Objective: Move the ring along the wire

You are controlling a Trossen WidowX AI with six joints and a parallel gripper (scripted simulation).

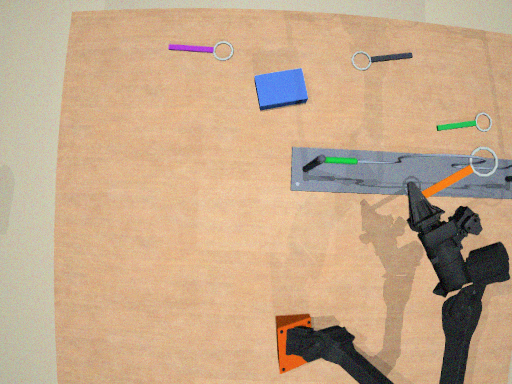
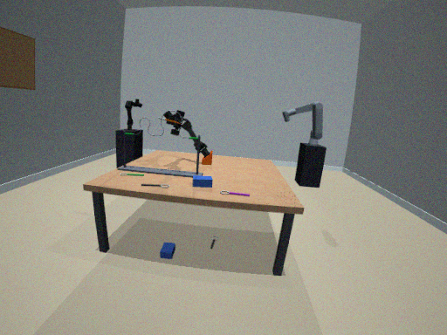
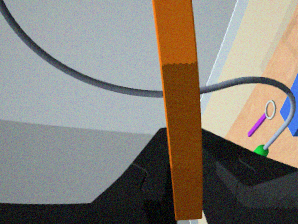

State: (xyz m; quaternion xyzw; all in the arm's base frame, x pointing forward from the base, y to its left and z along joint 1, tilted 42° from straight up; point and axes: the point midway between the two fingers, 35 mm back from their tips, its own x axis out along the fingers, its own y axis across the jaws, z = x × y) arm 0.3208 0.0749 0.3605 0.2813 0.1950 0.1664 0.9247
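Observation:
My gripper (image 1: 414, 188) (image 2: 167, 117) (image 3: 177, 136) is shut on the orange handle (image 1: 448, 181) (image 3: 181, 45), near its end, high above the base rail. The pale ring (image 1: 497, 162) is at the handle's far end, toward the right post (image 1: 508, 178); the wire appears to cross its opening from above. The ring is out of the wrist view. The grey wire (image 1: 377, 162) (image 2: 154, 135) (image 3: 125, 91) passes behind the handle in the wrist view; the gap cannot be told. One green part (image 1: 341, 160) (image 2: 193, 138) (image 3: 260, 150) adjoins the left post (image 1: 314, 163) (image 2: 197, 157).
The grey base rail (image 1: 300, 182) carries the posts. A blue block (image 1: 281, 89) (image 2: 202, 181) and rings with purple (image 1: 191, 48), black (image 1: 392, 57) and green (image 1: 456, 126) handles lie behind the rail. An orange mount (image 1: 281, 357) holds the arm's base in front.

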